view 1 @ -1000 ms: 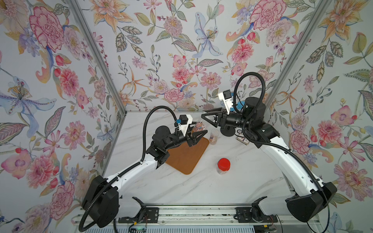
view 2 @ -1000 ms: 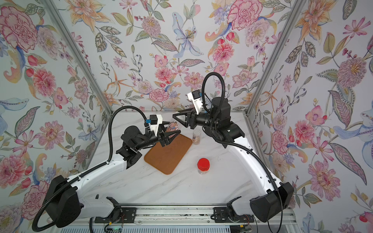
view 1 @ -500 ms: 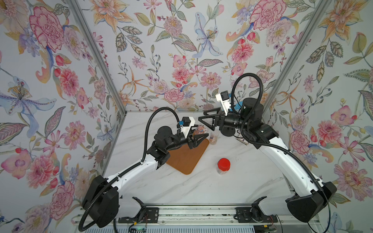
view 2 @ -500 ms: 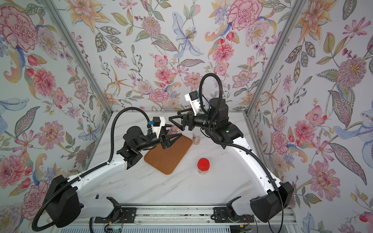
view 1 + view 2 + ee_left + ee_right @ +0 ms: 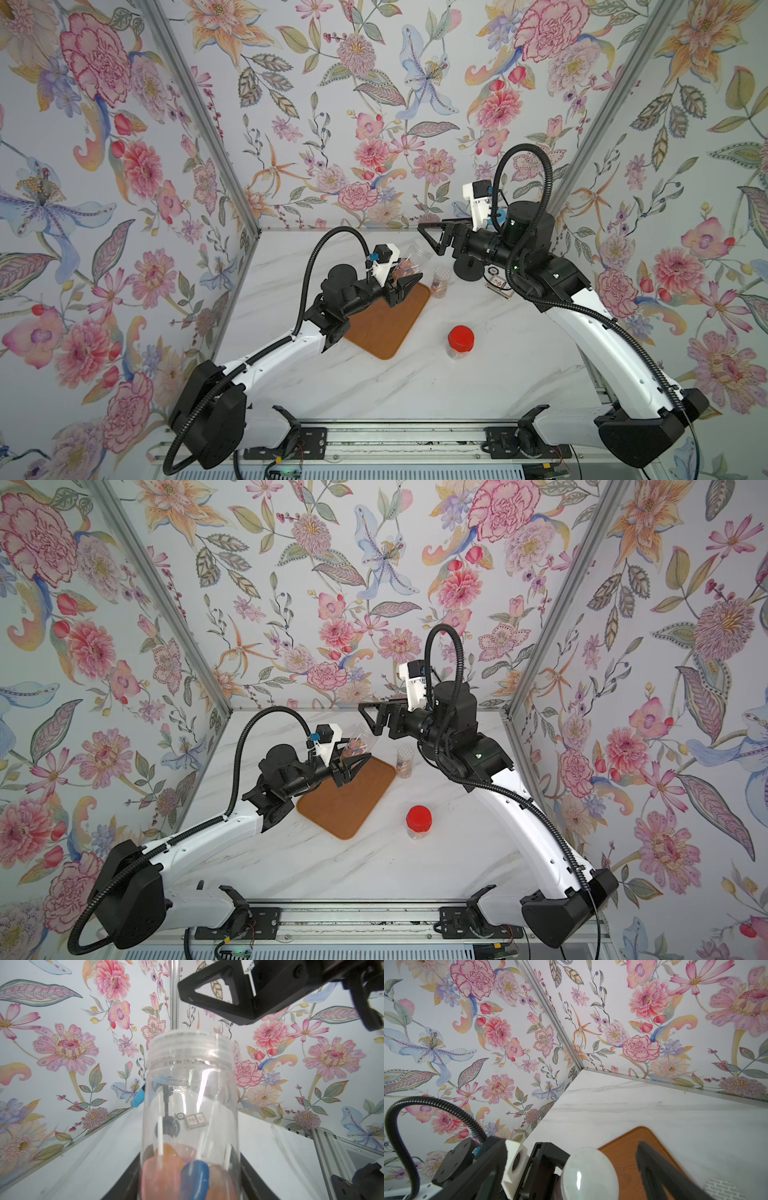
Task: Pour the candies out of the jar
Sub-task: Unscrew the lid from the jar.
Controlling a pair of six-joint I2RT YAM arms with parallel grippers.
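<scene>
Pinching a clear plastic jar (image 5: 410, 258) low on its body, the left gripper (image 5: 409, 275) carries it tilted by the far corner of a brown rounded tray (image 5: 384, 328) in both top views, with the mouth end raised toward the far right. The candies (image 5: 405, 269), small flat-headed lollipops on white sticks, lie inside at the jar's lower end. The right gripper (image 5: 430, 241) hangs just beyond the mouth, fingers spread wide and holding nothing. Right of the tray, on the white marble table (image 5: 415, 386), stand a small jar with a white perforated lid (image 5: 441, 279) and, nearer, a red-lidded jar (image 5: 460, 340).

In the left wrist view the jar (image 5: 191, 1088) fills the middle, with orange, pink and blue candies (image 5: 180, 1174) bunched at its base. A black finger (image 5: 243, 1009) of the right gripper crosses above its threaded neck, apart from it.

In the right wrist view the jar's round pale end (image 5: 589, 1169) shows beside the tray (image 5: 627, 1159). Whether a lid covers it I cannot tell.
</scene>
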